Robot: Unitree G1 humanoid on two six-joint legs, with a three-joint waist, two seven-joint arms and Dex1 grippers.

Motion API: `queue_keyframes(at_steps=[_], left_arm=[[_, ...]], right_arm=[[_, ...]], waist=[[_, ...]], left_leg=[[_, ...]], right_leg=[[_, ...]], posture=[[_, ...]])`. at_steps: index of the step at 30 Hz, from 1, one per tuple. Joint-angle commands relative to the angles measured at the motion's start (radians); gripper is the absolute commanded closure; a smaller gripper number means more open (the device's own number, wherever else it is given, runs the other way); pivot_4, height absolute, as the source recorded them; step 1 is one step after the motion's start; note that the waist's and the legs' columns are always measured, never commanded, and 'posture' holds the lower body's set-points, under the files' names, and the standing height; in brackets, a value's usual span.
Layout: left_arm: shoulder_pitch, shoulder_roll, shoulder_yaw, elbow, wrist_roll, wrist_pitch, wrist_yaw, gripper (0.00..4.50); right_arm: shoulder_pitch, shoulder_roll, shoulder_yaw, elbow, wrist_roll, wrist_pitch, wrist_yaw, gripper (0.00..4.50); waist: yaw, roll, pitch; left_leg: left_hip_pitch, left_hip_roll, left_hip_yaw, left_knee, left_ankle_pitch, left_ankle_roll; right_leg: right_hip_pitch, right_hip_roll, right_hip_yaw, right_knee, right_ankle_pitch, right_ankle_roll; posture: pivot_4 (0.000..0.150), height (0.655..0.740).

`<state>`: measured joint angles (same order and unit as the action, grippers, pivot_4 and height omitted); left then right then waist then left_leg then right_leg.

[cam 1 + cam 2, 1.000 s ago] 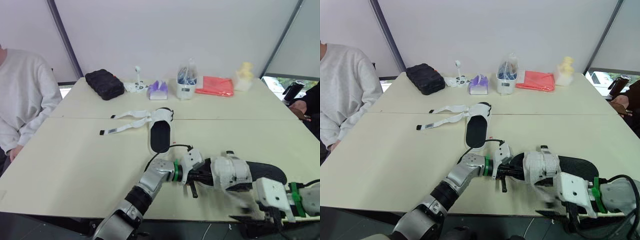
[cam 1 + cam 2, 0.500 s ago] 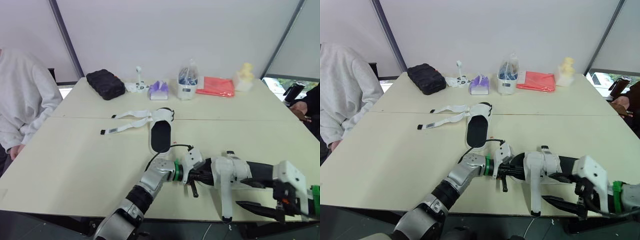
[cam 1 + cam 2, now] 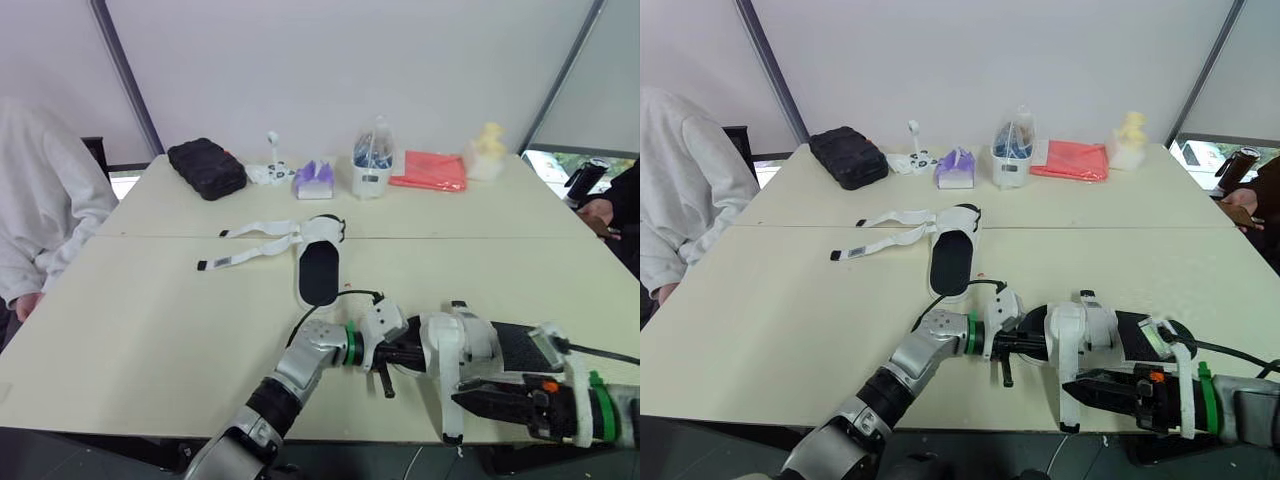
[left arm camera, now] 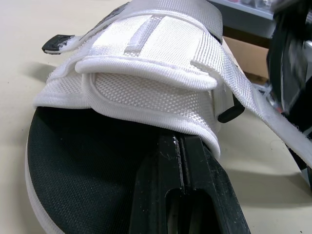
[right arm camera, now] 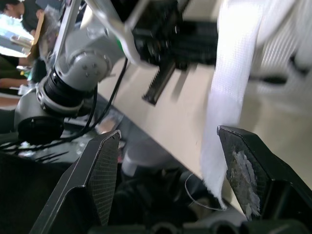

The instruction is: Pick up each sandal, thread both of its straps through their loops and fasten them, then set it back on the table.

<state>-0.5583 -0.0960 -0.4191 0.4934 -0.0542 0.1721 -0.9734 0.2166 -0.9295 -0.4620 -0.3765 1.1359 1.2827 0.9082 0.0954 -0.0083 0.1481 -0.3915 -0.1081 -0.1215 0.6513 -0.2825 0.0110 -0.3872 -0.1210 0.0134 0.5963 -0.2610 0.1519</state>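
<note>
Right claw [image 3: 462, 397] returned, open, astride loose strap [image 3: 444, 370] hanging off bench [image 3: 150, 320] edge; left claw [image 3: 390, 352] stayed closed at sandal [image 3: 470, 340]; threading pending.

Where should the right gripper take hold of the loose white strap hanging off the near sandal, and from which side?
Probably grip the strap near its free end, where it hangs limp off the sandal past the table edge. Come from the robot's right, where the open right gripper is, closing the fingers on its flat faces, not its thin edges.
</note>
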Motion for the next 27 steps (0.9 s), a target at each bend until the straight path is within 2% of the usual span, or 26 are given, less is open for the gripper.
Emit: queue_keyframes(at_steps=[1, 6, 12, 15, 27], left_arm=[[0.045, 0.033, -0.051, 0.039, 0.053, 0.047, 0.019, 4.5], [0.051, 0.038, -0.052, 0.027, 0.047, 0.054, 0.027, 4.5], [0.05, 0.039, -0.049, 0.025, 0.038, 0.063, 0.031, 4.5], [0.049, 0.035, -0.049, 0.028, 0.035, 0.066, 0.032, 4.5], [0.037, 0.033, -0.05, 0.039, 0.042, 0.063, 0.043, 4.5]], right_arm=[[-0.001, -0.029, 0.026, 0.015, -0.03, -0.024, 0.026, 1.08], [0.01, -0.047, 0.047, 0.034, -0.068, -0.058, 0.053, 1.08], [0.018, -0.107, -0.067, 0.096, -0.079, -0.085, 0.113, 1.08], [0.035, -0.107, -0.069, 0.103, -0.103, -0.103, 0.117, 1.08], [-0.114, 0.044, 0.214, 0.142, -0.229, -0.204, 0.069, 1.08]], waist=[[-0.001, 0.0, 0.0], [-0.004, 0.0, 0.0], [-0.004, 0.0, 0.0], [-0.003, 0.0, 0.0], [-0.004, 0.001, -0.001]], left_leg=[[0.0, 0.0, 0.001, 0.0, 0.0, 0.0], [0.0, 0.001, 0.002, 0.0, 0.0, 0.0], [0.0, 0.001, 0.004, 0.0, 0.0, 0.0], [0.0, 0.001, 0.004, 0.0, 0.0, 0.0], [0.001, 0.001, 0.004, 0.001, 0.0, 0.0]], right_leg=[[0.0, 0.0, 0.0, 0.0, 0.0, 0.0], [0.0, 0.0, 0.001, 0.001, 0.0, 0.0], [0.0, 0.001, 0.003, 0.002, 0.0, 0.0], [-0.001, 0.001, 0.003, 0.002, 0.0, 0.0], [-0.001, 0.001, 0.003, 0.003, 0.001, 0.0]], posture=[[0.15, 0.74], [0.15, 0.74], [0.15, 0.74], [0.15, 0.74], [0.15, 0.74]])
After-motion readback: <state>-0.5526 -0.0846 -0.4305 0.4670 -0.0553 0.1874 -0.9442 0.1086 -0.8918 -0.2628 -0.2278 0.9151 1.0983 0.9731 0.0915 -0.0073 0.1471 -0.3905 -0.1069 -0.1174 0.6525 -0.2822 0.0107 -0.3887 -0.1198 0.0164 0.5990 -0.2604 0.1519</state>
